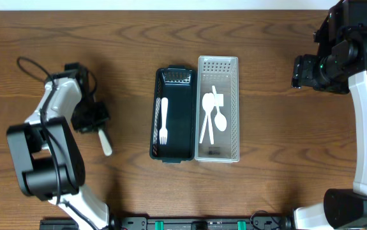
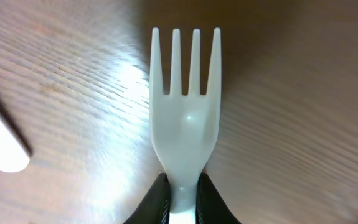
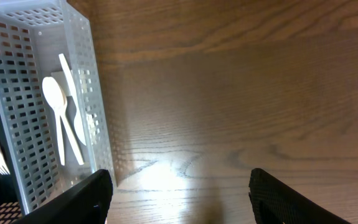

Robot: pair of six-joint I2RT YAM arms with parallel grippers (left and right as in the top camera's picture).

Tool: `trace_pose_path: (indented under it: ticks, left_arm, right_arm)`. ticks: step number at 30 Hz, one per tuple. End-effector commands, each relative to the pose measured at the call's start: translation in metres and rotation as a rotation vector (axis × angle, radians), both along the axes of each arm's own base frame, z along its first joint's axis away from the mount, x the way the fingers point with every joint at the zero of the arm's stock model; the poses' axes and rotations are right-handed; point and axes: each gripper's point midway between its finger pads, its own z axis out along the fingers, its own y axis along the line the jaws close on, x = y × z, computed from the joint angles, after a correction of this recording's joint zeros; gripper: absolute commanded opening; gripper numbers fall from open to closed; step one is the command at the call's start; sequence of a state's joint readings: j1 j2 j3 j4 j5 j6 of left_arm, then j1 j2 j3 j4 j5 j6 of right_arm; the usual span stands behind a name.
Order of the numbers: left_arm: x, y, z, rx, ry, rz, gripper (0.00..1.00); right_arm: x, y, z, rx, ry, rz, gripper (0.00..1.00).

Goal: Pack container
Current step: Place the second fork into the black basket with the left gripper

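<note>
From above, your left gripper [image 1: 91, 118] sits low at the left of the table [image 1: 266, 191], with a white handle [image 1: 105, 142] sticking out from it. At centre, the dark basket [image 1: 175, 75] holds a packed fork [image 1: 164, 120]. The white basket [image 1: 218, 64], touching its right side, holds spoons [image 1: 214, 118]. Your right gripper [image 1: 300, 71] hangs at the far right, well apart from both.

On the left wrist camera, your left gripper [image 2: 183, 200] is clenched on the neck of a white fork [image 2: 186, 118], tines pointing away over the wood. A blurred white piece [image 2: 1, 146] lies at the left.

On the right wrist camera, your right gripper [image 3: 179, 186] is spread wide with only bare wood between its fingers. The white basket [image 3: 98, 112] and spoons [image 3: 57, 106] lie to its left.
</note>
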State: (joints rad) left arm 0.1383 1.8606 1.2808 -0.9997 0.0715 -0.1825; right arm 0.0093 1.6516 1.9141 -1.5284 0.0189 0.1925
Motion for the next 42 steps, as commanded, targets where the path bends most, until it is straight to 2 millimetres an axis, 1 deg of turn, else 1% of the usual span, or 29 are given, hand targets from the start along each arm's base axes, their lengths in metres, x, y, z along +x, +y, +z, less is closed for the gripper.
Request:
trace_pose_path:
  ticks: [1, 3, 5, 6, 8, 9, 11, 13, 15, 16, 19, 24, 27, 29, 31, 33, 35, 36, 39, 40, 42]
  left_arm:
    - [0.032, -0.032, 0.078, 0.022, -0.225, -0.110, 0.06]
    - [0.036, -0.060, 0.110, 0.017, -0.308, -0.187, 0.06]
    - [0.037, -0.090, 0.134, 0.001, -0.384, -0.249, 0.06]
    - [0.036, -0.107, 0.144, -0.011, -0.416, -0.277, 0.06]
    - [0.032, -0.134, 0.154, -0.034, -0.454, -0.328, 0.06]
    - [0.029, -0.151, 0.156, -0.048, -0.464, -0.359, 0.06]
    - [0.025, -0.173, 0.154, -0.064, -0.467, -0.414, 0.06]
    - [0.022, -0.192, 0.146, -0.074, -0.454, -0.465, 0.06]
    - [0.023, -0.205, 0.131, -0.076, -0.426, -0.498, 0.06]
    - [0.025, -0.209, 0.123, -0.074, -0.410, -0.506, 0.06]
    - [0.029, -0.216, 0.090, -0.059, -0.331, -0.519, 0.06]
    - [0.029, -0.216, 0.032, -0.028, -0.182, -0.523, 0.06]
    - [0.028, -0.215, 0.009, -0.015, -0.123, -0.529, 0.06]
    - [0.027, -0.215, 0.001, -0.011, -0.106, -0.541, 0.06]
    - [0.028, -0.215, 0.001, -0.013, -0.110, -0.571, 0.09]
    - [0.031, -0.216, 0.007, -0.018, -0.130, -0.604, 0.14]
    - [0.034, -0.218, 0.018, -0.023, -0.160, -0.634, 0.40]
    - [0.037, -0.219, 0.024, -0.026, -0.178, -0.645, 0.47]
    - [0.045, -0.221, 0.053, -0.022, -0.247, -0.668, 0.56]
    - [0.047, -0.219, 0.065, -0.011, -0.272, -0.668, 0.56]
    - [0.052, -0.212, 0.094, 0.033, -0.333, -0.673, 0.58]
  right_arm:
    - [-0.001, -0.004, 0.007, -0.012, -0.025, 0.002, 0.73]
    - [0.000, -0.004, 0.007, -0.012, -0.030, 0.002, 0.73]
    - [0.001, -0.004, 0.008, -0.012, -0.034, 0.002, 0.73]
    - [0.002, -0.004, 0.008, -0.012, -0.036, 0.002, 0.73]
    - [0.002, -0.004, 0.008, -0.012, -0.036, 0.002, 0.73]
    - [0.002, -0.004, 0.008, -0.012, -0.035, 0.002, 0.73]
    - [0.002, -0.004, 0.008, -0.012, -0.035, 0.002, 0.73]
    - [0.001, -0.004, 0.008, -0.012, -0.035, 0.002, 0.73]
    - [0.001, -0.004, 0.008, -0.011, -0.034, 0.002, 0.73]
    - [0.001, -0.004, 0.008, -0.011, -0.034, 0.002, 0.73]
    - [0.001, -0.004, 0.008, -0.011, -0.034, 0.002, 0.73]
    - [0.000, -0.004, 0.007, -0.011, -0.029, 0.002, 0.73]
    - [-0.001, -0.004, 0.007, -0.011, -0.023, 0.002, 0.73]
    - [-0.003, -0.004, 0.006, -0.011, -0.018, 0.002, 0.73]
    - [-0.004, -0.004, 0.006, -0.011, -0.013, 0.002, 0.73]
    - [-0.004, -0.004, 0.006, -0.011, -0.012, 0.002, 0.73]
    - [-0.004, -0.004, 0.006, -0.011, -0.012, 0.002, 0.73]
    - [-0.004, -0.004, 0.006, -0.011, -0.012, 0.002, 0.73]
    - [-0.004, -0.004, 0.006, -0.011, -0.012, 0.002, 0.73]
    - [-0.004, -0.004, 0.006, -0.011, -0.012, 0.002, 0.73]
    - [-0.004, -0.004, 0.006, -0.012, -0.012, 0.002, 0.73]
